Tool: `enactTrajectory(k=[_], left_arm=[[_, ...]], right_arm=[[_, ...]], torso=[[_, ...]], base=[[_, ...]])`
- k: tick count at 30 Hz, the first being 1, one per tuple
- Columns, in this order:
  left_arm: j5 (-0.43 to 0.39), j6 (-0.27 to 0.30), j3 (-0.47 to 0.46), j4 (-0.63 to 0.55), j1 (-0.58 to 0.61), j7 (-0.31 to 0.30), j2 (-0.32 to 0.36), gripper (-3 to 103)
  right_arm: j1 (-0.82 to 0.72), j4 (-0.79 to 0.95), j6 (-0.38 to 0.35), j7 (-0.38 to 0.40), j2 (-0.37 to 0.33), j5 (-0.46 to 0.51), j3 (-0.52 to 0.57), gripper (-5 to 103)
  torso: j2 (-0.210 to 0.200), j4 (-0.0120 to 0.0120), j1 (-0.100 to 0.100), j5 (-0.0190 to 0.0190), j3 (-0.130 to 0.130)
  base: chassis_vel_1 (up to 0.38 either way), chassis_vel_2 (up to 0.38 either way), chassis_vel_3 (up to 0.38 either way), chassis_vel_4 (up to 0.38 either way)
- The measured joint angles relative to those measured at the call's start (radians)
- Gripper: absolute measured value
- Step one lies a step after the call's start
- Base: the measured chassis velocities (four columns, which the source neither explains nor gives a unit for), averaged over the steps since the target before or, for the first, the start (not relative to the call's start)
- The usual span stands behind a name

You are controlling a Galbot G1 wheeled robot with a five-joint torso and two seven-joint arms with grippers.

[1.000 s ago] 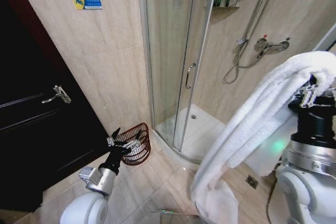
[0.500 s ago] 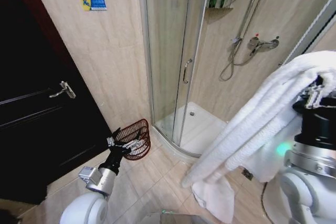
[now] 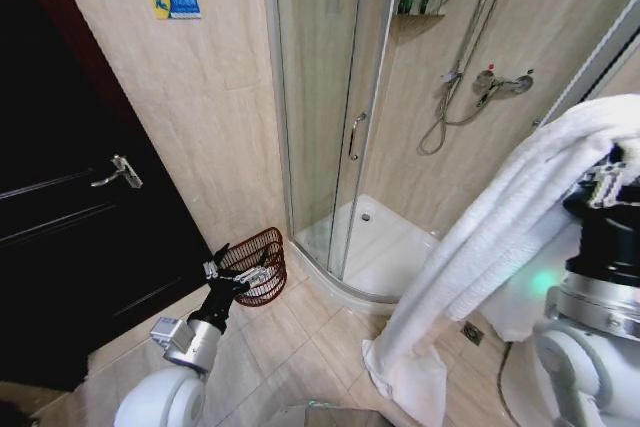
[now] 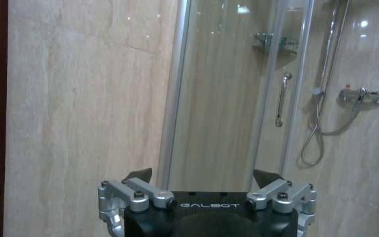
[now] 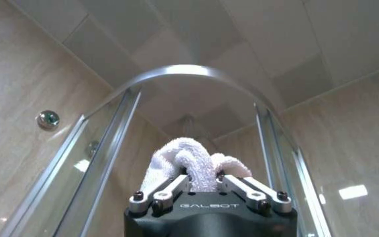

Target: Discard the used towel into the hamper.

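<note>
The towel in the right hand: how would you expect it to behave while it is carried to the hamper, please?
Probably floppy: the towel drapes from the right hand, folding near the floor. Likely bulky and thick-piled, so it may drag. The pinched fold looks secure.

The beige tiled floor (image 3: 300, 347) carries the hamper (image 3: 256, 265), which stands against the wall just beside the shower enclosure's glass door. The white shower tray (image 3: 385, 247) sits on the floor behind that glass, with a small floor drain (image 3: 472, 333) nearby.

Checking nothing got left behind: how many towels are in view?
1: the white towel is pinched in the raised right gripper, hanging down toward the floor. The hamper looks empty, though its inside is partly hidden.
</note>
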Motion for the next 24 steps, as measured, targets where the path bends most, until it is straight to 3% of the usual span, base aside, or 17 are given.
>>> enactTrajectory(k=[10,24], left_arm=[[0.0,0.0,0.0,0.0,0.0,0.0,0.0,100],[0.0,0.0,0.0,0.0,0.0,0.0,0.0,100]], right_arm=[[0.013,0.0,-0.005,0.004,-0.009,0.018,0.024,11],[0.056,0.0,-0.006,-0.022,-0.042,-0.011,0.018,11]], torso=[[0.0,0.0001,0.0,0.0,0.0],[0.001,0.0001,-0.001,-0.0005,0.0]], base=[[0.0,0.0,0.0,0.0],[0.105,-0.098,-0.126,0.112]])
